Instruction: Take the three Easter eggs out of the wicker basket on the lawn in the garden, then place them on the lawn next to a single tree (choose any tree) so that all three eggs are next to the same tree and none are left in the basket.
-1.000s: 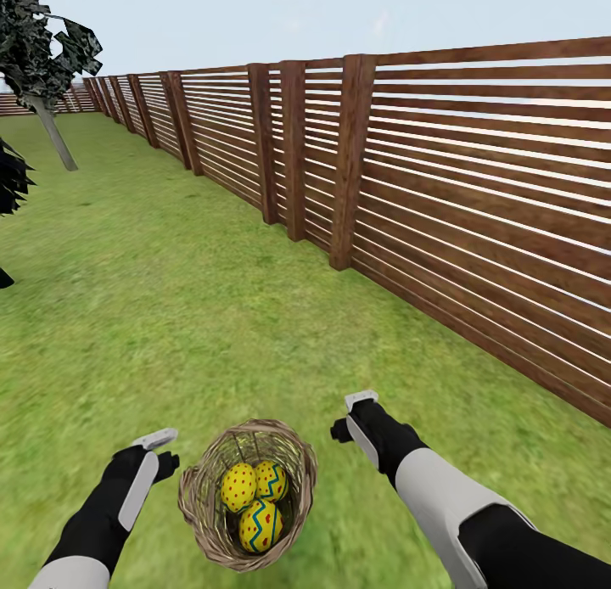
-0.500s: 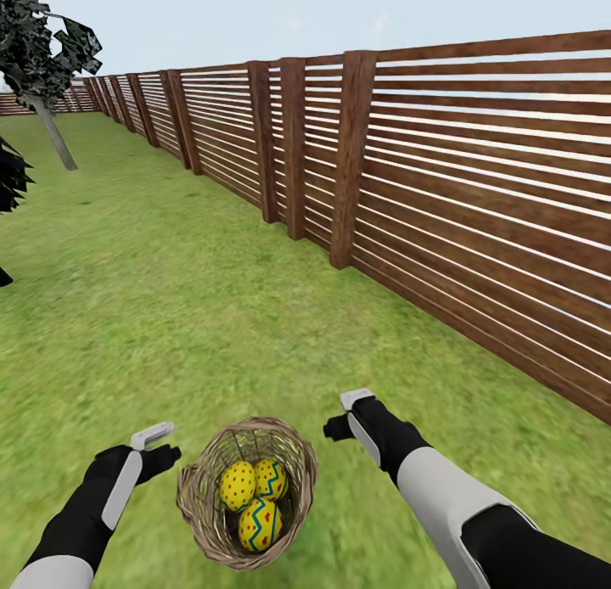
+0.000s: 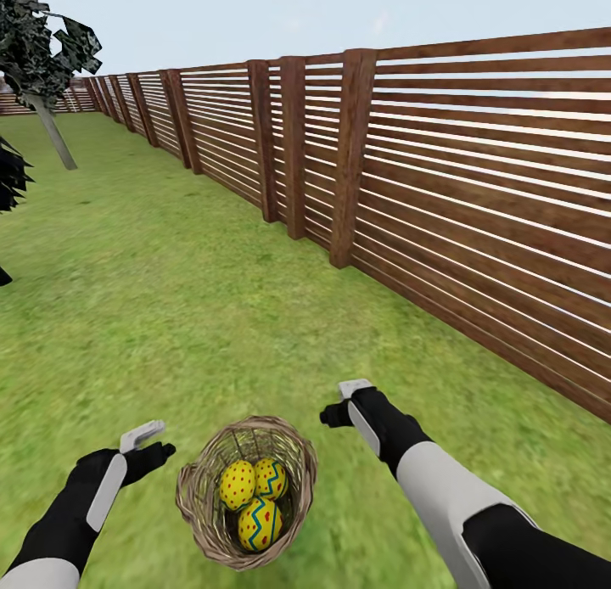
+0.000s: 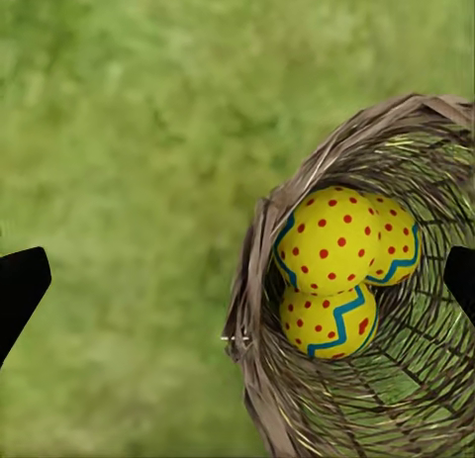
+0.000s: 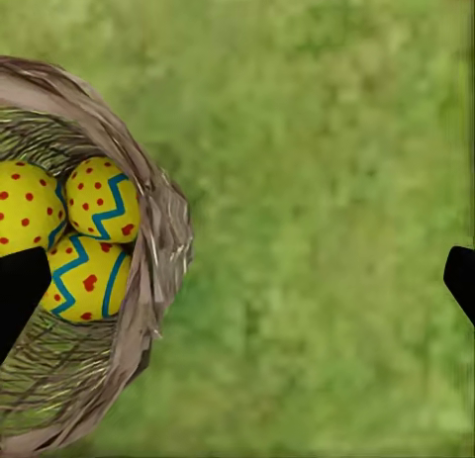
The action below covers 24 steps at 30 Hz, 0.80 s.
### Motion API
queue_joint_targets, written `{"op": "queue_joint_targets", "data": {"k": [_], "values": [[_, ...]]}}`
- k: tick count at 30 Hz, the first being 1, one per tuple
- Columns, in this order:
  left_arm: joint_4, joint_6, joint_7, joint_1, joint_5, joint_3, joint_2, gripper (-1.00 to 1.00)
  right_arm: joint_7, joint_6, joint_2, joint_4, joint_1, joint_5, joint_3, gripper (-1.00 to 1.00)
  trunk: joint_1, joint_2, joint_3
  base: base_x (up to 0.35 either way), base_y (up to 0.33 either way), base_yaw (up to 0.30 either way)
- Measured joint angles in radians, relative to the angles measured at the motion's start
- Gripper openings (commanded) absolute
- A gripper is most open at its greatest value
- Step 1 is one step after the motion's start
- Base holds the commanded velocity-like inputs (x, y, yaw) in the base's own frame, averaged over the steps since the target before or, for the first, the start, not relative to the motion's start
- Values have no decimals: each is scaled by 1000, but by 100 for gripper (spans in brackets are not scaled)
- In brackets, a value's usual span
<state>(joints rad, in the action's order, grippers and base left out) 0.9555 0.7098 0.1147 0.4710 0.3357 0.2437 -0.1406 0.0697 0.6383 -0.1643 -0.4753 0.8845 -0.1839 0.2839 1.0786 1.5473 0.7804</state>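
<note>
On open lawn (image 3: 170, 317), basket (image 3: 246, 487) sits; left pincer (image 3: 146, 442) spread, right pincer (image 3: 344, 402) seemingly too.

Three Easter eggs (image 3: 255, 500), one wicker basket (image 3: 204, 521), two trees (image 3: 42, 63).

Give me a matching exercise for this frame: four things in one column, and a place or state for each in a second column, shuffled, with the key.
Things:
1. Easter eggs
2. wicker basket
3. left gripper
4. farther tree

Places or states:
A. far off, near the fence's far end
B. on the lawn, between the two arms
C. all three inside the basket
D. open, over the grass beside the basket

Pairs: 1-C, 2-B, 3-D, 4-A
</note>
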Motion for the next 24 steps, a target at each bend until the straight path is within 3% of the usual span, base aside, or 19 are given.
{"op": "queue_joint_targets", "data": {"k": [14, 19, 20, 21, 22, 24], "values": [[-78, 79, 10, 74, -37, -10, -20, 100, 7, 56, 3, -3, 0, -8, -19, 100, 0, 0, 0, 0, 0, 0], [-106, 59, 10, 102, -41, -11, -23, 100, 6, 63, 2, -2, 0, -17, -19, 100, 0, 0, 0, 0, 0, 0], [-341, 46, 8, 239, -42, -12, -23, 100, 5, 64, 2, -2, 0, -17, -19, 100, 0, 0, 0, 0, 0, 0], [-430, 36, 6, 277, -38, -12, -22, 100, 5, 64, 1, -2, 0, -17, -19, 100, 0, 0, 0, 0, 0, 0], [-537, 34, 5, 269, -42, -14, -21, 100, 5, 64, 1, -2, 0, -17, -19, 100, 0, 0, 0, 0, 0, 0], [-544, 28, 3, 270, -40, -15, -19, 100, 4, 64, 4, -3, 0, -17, -19, 100, 0, 0, 0, 0, 0, -68]]}}
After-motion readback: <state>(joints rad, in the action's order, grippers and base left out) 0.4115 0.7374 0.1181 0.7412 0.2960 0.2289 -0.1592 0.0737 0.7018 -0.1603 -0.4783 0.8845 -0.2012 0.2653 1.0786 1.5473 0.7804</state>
